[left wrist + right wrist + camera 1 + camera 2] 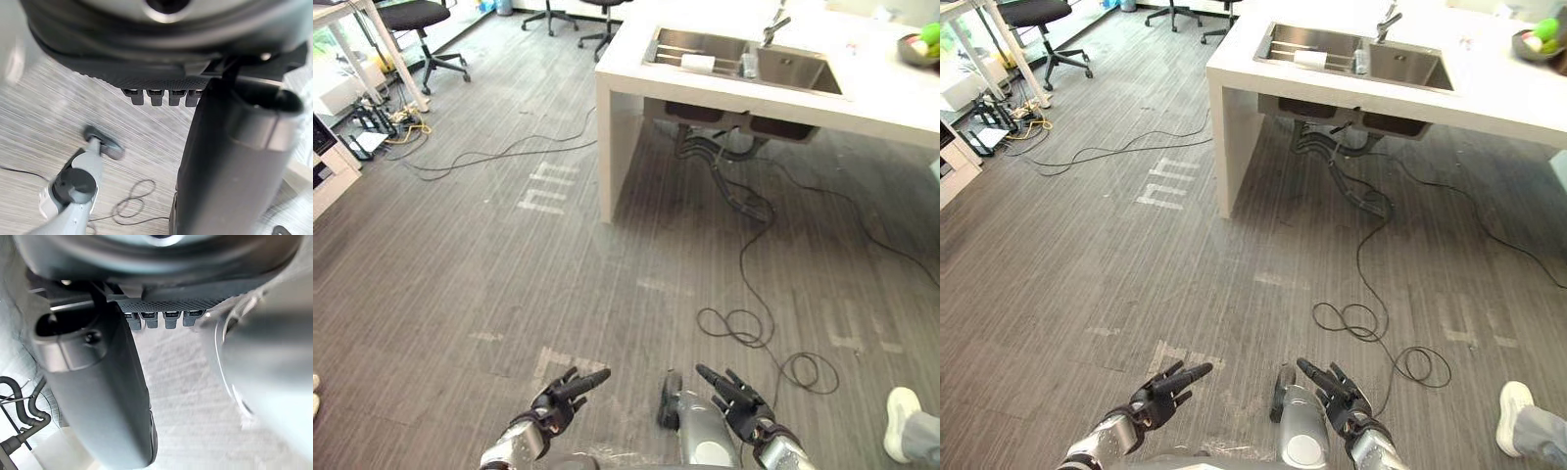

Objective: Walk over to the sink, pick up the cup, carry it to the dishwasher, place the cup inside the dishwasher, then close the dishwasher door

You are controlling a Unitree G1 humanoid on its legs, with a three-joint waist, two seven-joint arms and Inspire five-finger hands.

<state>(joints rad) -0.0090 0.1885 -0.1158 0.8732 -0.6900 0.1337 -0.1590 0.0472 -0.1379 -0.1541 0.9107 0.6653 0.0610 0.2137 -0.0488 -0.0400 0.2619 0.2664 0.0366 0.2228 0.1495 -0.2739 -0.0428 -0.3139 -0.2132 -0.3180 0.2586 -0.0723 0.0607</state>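
You have wide grey floor (509,294) in front of you up to the white counter (881,98), whose near corner leg stands ahead and a little to the left. A black cable (744,328) lies in loops on the way, and a person's shoe (901,421) is at the right edge. Office chairs (421,24) stand far left.

The left hand (560,395) and the right hand (736,397) hang low over the floor, fingers stretched out and holding nothing. The left wrist view also catches the cable loop, while the right wrist view sees the hoses (19,404) under the counter.

In the sink (803,70), a small clear cup (749,65) stands at the divider below the faucet (773,27). A white roll-shaped thing (697,63) lies on the rack in the left basin. A bowl (907,55) with green fruit sits at the counter's right end
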